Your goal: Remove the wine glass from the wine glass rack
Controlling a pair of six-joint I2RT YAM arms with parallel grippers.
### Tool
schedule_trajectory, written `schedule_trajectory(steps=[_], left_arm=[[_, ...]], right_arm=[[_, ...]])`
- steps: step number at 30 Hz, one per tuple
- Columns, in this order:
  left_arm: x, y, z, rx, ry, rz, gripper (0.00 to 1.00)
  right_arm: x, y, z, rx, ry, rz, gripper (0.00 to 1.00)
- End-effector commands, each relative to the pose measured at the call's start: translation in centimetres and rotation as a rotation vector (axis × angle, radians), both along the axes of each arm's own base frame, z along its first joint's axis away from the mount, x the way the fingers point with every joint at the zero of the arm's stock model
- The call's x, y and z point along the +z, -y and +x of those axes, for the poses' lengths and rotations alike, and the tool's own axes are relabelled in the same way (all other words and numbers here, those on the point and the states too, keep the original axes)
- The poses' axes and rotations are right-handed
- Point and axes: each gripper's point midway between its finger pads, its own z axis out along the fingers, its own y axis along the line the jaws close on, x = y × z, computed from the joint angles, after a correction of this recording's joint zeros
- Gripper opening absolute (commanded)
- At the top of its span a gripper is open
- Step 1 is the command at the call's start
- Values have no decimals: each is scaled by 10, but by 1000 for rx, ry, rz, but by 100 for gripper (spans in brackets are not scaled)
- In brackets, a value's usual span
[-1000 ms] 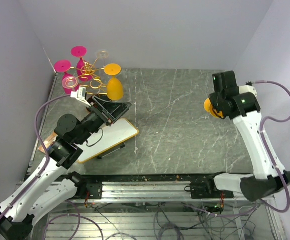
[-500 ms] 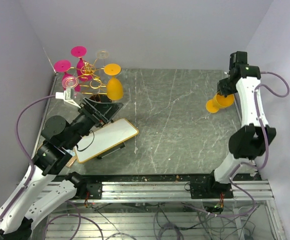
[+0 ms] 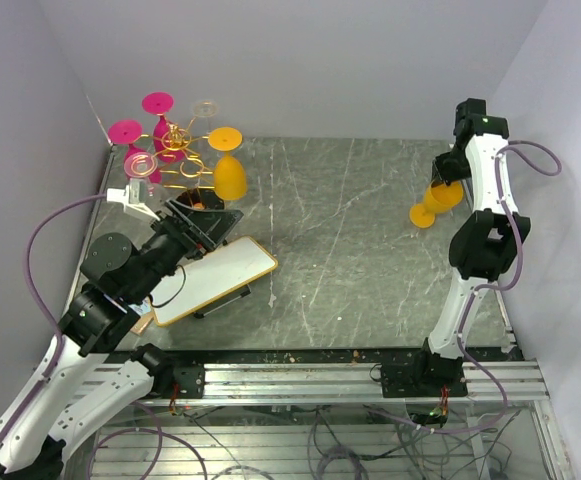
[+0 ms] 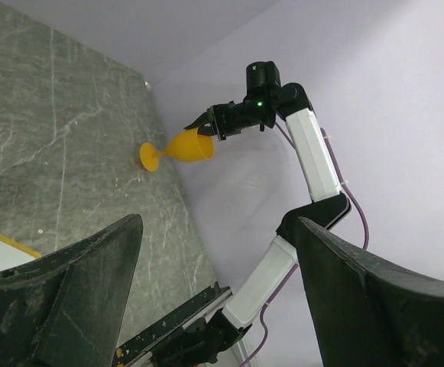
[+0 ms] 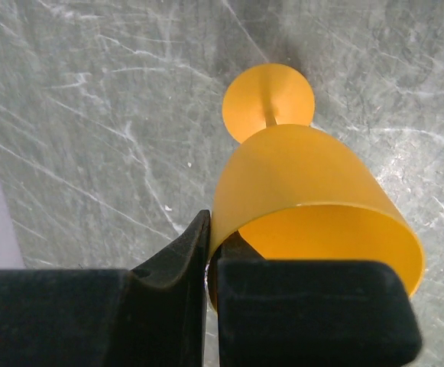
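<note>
Rim pinching explains the tilt: our right gripper point(image 5: 210, 252) is clamped on the lip of the orange glass point(image 5: 313, 191), one finger inside the bowl and one outside. The glass therefore hangs slanted at the far right of the table point(image 3: 350, 260), well apart from the rack point(image 3: 175, 140). Its foot seems to meet the stone, though we cannot be sure from these angles. We judge the glass is off the rack and about to be set down; levelling it before release would keep it from toppling. Our left gripper point(image 4: 218, 290) sits near the rack, jaws spread and empty, likely readied for the hanging glasses point(image 3: 228, 172).
</note>
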Motion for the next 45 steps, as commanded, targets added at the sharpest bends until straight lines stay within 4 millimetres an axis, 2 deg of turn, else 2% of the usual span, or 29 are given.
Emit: schedule_trajectory(steps=[1, 17, 23, 33, 41, 45], left_arm=[[12, -8, -3, 27, 35, -3, 91], [12, -15, -7, 47, 34, 0, 91], [10, -16, -6, 55, 27, 7, 90], [6, -15, -5, 53, 18, 11, 90], [2, -12, -2, 49, 8, 19, 90], [1, -16, -1, 69, 2, 43, 90]], right_arm=[[0, 13, 0, -56, -19, -31, 0], [-26, 23, 13, -88, -65, -63, 6], [-27, 25, 16, -83, -61, -74, 20], [11, 32, 18, -74, 33, -126, 43], [44, 32, 12, -57, 103, -156, 51], [69, 25, 5, -34, 151, -190, 55]])
